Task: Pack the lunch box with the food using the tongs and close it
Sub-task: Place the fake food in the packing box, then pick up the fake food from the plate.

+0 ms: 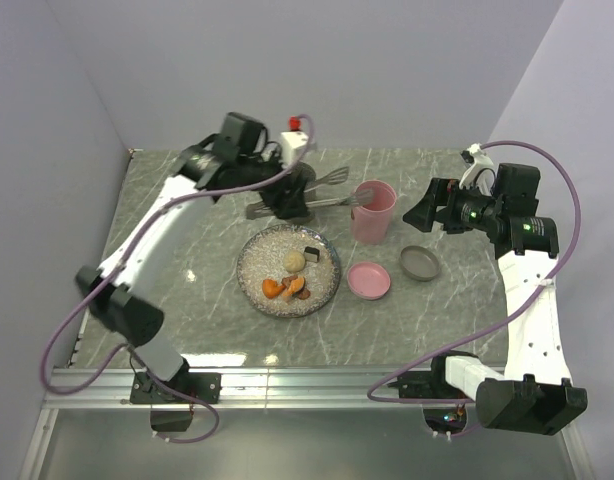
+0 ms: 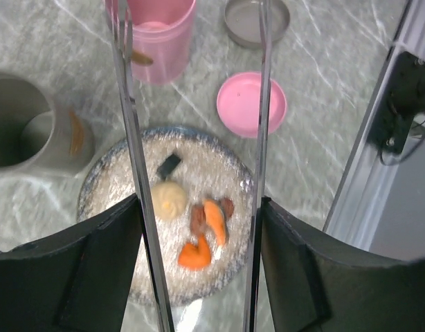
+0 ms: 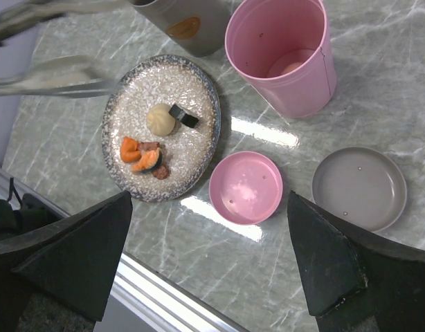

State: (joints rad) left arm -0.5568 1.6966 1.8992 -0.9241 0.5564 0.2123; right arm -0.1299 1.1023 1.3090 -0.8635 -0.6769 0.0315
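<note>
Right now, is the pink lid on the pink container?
No: the pink lid lies flat on the table beside the plate, and the pink container stands open.

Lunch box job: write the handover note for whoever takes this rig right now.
Left gripper: part open, holding the tongs, tips near the pink container.
Right gripper: open, empty, above the pink lid and grey lid, both off.
Done: a pale pink piece seems to lie in the pink container.
Left: beige ball, dark cube, orange chunks on the plate; then close up.
</note>
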